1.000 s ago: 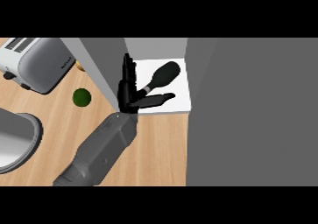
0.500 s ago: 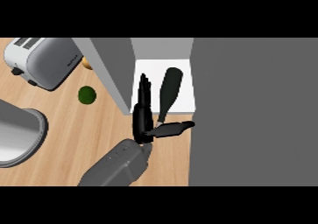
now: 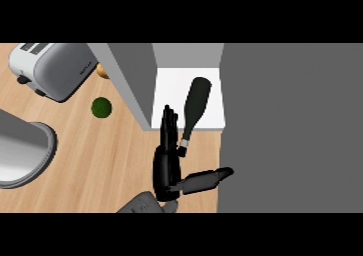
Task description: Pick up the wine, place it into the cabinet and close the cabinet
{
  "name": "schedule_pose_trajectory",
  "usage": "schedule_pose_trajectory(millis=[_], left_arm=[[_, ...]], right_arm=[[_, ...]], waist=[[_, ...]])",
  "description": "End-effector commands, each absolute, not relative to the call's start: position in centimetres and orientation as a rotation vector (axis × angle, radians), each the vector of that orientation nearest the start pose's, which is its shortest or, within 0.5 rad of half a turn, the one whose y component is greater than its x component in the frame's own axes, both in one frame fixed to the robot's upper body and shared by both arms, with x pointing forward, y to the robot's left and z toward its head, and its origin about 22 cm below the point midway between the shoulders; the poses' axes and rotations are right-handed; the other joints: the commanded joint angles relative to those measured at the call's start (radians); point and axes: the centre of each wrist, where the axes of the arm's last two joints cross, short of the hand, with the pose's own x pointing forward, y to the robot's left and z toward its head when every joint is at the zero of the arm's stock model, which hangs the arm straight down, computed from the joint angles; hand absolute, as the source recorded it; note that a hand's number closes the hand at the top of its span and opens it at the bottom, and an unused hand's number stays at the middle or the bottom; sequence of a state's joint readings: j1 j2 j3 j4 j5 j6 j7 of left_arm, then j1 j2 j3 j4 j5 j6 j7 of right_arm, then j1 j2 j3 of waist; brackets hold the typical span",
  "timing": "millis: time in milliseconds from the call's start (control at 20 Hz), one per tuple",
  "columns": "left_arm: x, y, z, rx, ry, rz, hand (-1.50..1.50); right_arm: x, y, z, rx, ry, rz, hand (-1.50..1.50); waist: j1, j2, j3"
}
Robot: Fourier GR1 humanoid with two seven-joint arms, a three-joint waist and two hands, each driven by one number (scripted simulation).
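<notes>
A pale wooden worktop (image 3: 103,160) carries a steel pot (image 3: 18,155) at far left, a toaster (image 3: 55,67) and a green lime (image 3: 101,106). The wine bottle (image 3: 195,107) lies on the white cabinet shelf (image 3: 169,95), just right of the grey cabinet side wall. One hand (image 3: 168,160) is spread wide, straight fingers beside the bottle's neck, thumb out right.

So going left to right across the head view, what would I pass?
Round grey pot → toaster → green lime-like fruit → cabinet's left side wall → black hand → wine bottle lying in the cabinet → open grey cabinet door.
</notes>
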State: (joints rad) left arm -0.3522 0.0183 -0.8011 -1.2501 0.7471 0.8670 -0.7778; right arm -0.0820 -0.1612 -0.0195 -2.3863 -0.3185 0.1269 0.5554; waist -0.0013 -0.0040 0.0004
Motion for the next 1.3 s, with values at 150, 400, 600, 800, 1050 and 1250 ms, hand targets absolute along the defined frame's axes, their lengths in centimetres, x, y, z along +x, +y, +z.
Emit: schedule_pose_trajectory(millis=[150,400,600,800,1050,1250], left_arm=[[17.7,3.7,-0.1,-0.032,-1.904,0.3,-1.5],[15.7,5.5,1.9,-0.067,-1.894,0.328,-1.5],[14.8,6.3,2.6,-0.102,-1.946,0.298,-1.5],[12.1,8.6,2.0,-0.147,-1.913,0.248,-1.5],[13.2,11.4,3.7,-0.182,-1.93,0.201,-1.5],[10.5,13.5,5.1,-0.188,-1.93,0.165,-1.5]], right_arm=[[16.0,-24.4,20.6,0.297,-1.911,0.293,-1.5],[16.0,-23.3,20.1,0.286,-1.928,0.287,-1.5],[15.7,-23.0,20.0,0.341,-1.899,0.331,-1.5],[15.4,-24.6,20.0,0.409,-1.836,0.348,1.5],[13.5,-23.1,20.4,0.416,-1.806,0.476,1.5],[14.9,-24.2,19.2,0.396,-1.83,0.511,1.5]], waist=[[0.004,0.0,0.0],[0.005,0.001,0.0],[0.001,0.002,0.0],[-0.001,0.0,0.0],[-0.006,0.001,0.0],[-0.001,0.001,0.0]])
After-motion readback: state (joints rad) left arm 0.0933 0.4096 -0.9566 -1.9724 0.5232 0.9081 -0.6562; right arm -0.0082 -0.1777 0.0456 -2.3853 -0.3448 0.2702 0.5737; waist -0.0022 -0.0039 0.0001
